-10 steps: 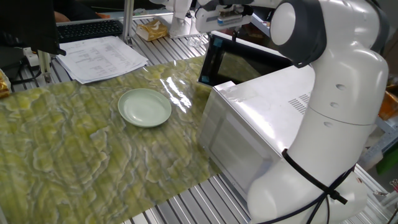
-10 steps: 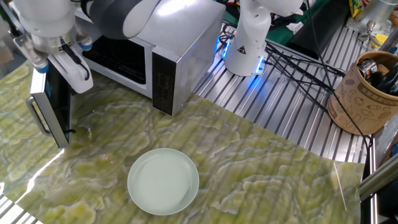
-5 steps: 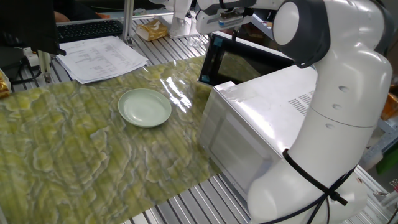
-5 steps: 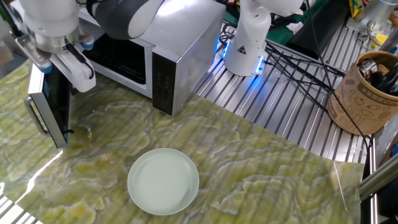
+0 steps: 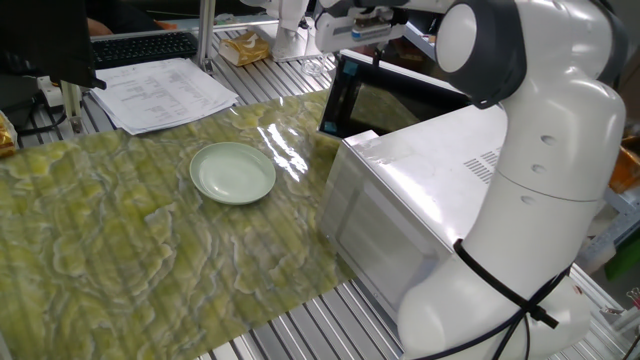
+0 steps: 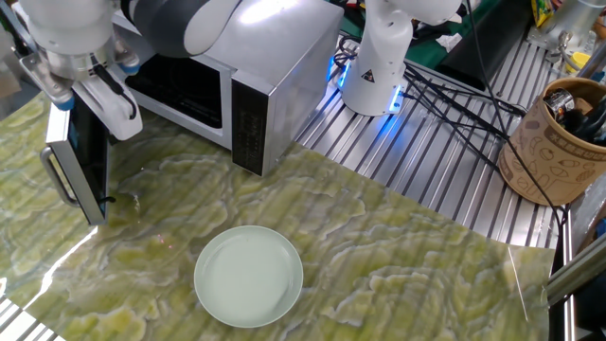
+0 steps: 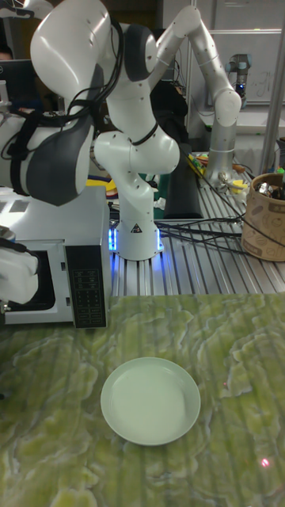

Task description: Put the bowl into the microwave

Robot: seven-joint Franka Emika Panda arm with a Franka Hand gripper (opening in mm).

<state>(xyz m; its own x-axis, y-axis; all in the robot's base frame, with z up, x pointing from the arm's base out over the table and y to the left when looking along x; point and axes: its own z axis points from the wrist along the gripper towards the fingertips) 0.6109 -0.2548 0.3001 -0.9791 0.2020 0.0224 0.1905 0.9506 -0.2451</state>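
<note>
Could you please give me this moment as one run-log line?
gripper: at open microwave door | bowl: on mat, untouched | grasp: none

gripper (image 6: 106, 102): only one finger clear, the other hidden behind it, jaw gap not readable; cut by left edge in the tall view | microwave (image 6: 248, 80): cavity behind gripper dark, contents unreadable | door (image 6: 83, 161) below gripper: glass side in view
</note>
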